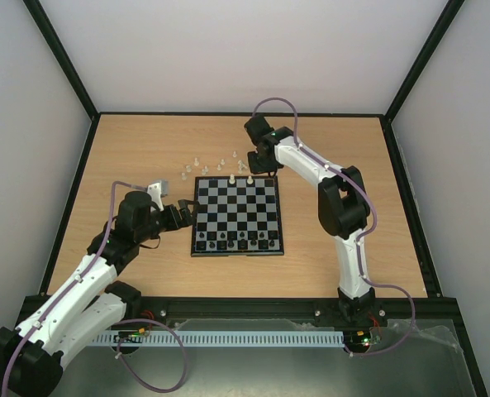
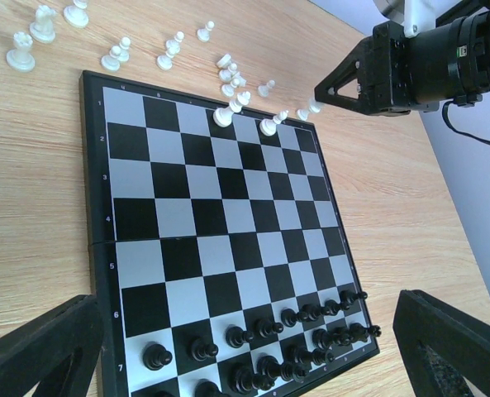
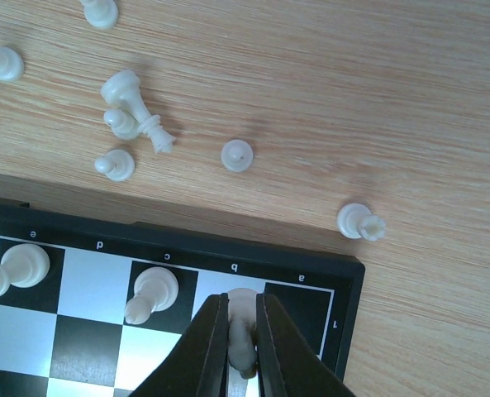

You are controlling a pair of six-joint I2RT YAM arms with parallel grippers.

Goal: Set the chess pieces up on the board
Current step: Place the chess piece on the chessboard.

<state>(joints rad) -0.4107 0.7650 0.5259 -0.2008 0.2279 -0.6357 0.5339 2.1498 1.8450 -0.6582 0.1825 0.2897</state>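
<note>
Nearest you, the dark figurine chess pieces [image 2: 156,356] stand in 2 rows on the near ranks of the flat black-and-silver checked chessboard [image 1: 236,217], which lies mid-table on the pale wooden tabletop [image 1: 352,223]. Your left gripper [image 1: 183,217] hovers just beside the board's left edge with its fingers spread wide and nothing between them. The middle ranks are bare. At the far rank, 2 cream figurine pieces [image 3: 154,289] stand on their squares. Your right gripper [image 3: 242,318] is above the far right corner, fingers pressed together on a small cream piece [image 3: 240,298] over the square lettered b. The closer standing cream piece is only 1 square away on c, close to the gripper finger on that side. Beyond the board's far border, loose cream pieces [image 3: 236,155] are scattered on the wood. Some are upright, 1 is tipped over, and 1 upright cream rook [image 3: 360,222] stands near that corner.
</note>
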